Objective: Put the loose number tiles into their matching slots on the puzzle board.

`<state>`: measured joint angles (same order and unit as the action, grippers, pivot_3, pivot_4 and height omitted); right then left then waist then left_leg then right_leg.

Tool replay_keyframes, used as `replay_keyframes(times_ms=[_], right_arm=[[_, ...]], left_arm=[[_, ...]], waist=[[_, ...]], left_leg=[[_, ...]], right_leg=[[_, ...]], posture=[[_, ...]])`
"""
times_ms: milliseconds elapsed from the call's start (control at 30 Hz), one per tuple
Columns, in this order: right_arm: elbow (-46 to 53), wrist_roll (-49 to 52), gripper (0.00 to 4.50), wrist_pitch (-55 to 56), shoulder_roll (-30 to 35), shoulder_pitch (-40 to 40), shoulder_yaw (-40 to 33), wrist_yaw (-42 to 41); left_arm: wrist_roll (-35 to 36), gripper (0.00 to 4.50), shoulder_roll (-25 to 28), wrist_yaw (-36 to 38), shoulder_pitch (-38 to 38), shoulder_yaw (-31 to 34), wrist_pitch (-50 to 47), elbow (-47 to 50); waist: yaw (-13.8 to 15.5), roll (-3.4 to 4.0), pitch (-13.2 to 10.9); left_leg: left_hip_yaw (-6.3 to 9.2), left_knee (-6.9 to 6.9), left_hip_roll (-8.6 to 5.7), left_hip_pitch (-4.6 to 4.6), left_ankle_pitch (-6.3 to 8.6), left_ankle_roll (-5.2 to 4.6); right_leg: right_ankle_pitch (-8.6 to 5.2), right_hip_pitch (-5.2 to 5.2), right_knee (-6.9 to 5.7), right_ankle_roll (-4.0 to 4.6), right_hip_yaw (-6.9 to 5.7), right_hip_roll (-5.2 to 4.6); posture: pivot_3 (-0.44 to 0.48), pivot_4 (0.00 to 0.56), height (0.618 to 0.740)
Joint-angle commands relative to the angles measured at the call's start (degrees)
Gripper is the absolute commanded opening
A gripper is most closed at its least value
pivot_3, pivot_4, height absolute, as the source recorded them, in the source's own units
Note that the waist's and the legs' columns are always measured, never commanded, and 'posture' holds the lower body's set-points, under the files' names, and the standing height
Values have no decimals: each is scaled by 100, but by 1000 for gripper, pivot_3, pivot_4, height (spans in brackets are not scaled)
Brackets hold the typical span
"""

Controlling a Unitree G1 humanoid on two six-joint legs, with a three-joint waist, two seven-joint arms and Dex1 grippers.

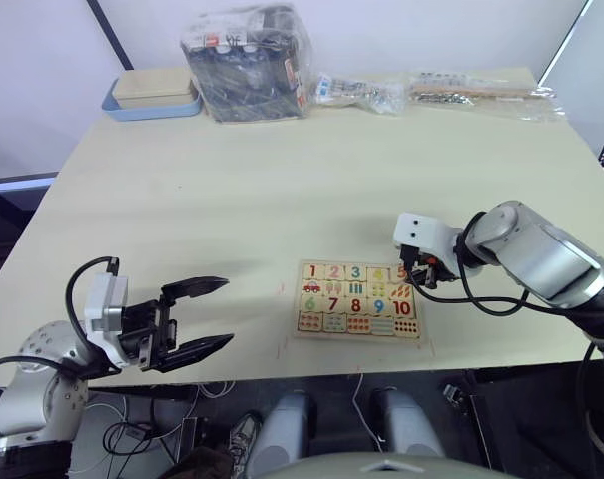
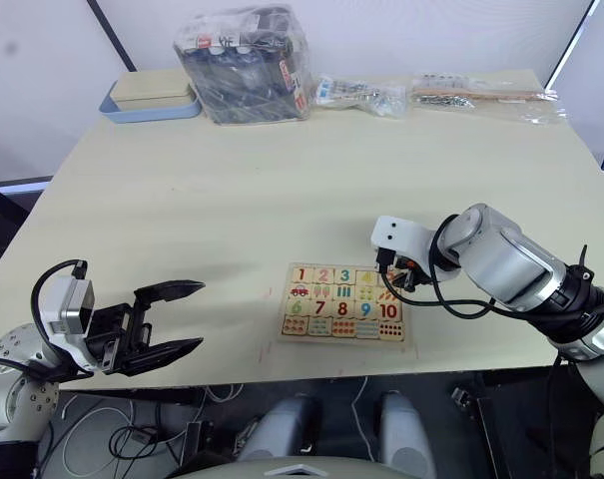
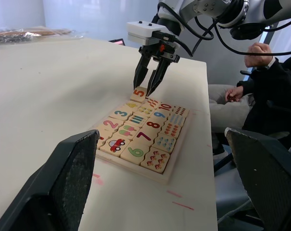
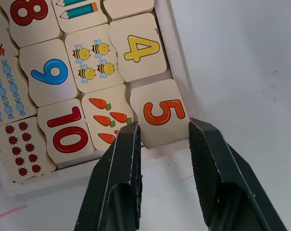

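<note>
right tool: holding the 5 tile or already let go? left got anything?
Right tool is most likely holding it: its fingers straddle the 5 tile, which sits tilted over the puzzle board corner. Left tool is open, holding nothing.

Pale worktop point(image 1: 232, 200). Near the front edge, puzzle board point(image 1: 358, 299); along the far edge, blue tray point(image 1: 154, 97), bagged dark bundle point(image 1: 250, 64), clear plastic packets point(image 1: 461, 92).

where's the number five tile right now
The 5 tile sits at the right end of the puzzle board's top row, beside the 4 tile, tilted over the rim rather than flat, under the right hand.
</note>
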<state>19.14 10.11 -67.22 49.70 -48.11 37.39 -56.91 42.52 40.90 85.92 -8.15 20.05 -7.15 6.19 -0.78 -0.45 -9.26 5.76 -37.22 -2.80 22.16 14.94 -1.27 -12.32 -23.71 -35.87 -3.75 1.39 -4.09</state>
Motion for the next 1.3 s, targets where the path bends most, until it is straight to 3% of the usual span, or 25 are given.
replay_keyframes(times_ms=[33,1300], right_arm=[[24,-66,870,45,-13,-9,-20,24],[173,-65,870,-33,-43,90,-79,27]], left_arm=[[102,4500,-19,-17,-58,71,-1,201],[75,4500,-38,-11,-13,57,7,133]], waist=[[0,0,0],[-1,0,0]], left_leg=[[0,0,0,0,0,0],[1,0,0,0,0,0]], right_leg=[[0,0,0,0,0,0],[0,0,0,0,-1,0]], posture=[[0,150,740],[0,150,740]])
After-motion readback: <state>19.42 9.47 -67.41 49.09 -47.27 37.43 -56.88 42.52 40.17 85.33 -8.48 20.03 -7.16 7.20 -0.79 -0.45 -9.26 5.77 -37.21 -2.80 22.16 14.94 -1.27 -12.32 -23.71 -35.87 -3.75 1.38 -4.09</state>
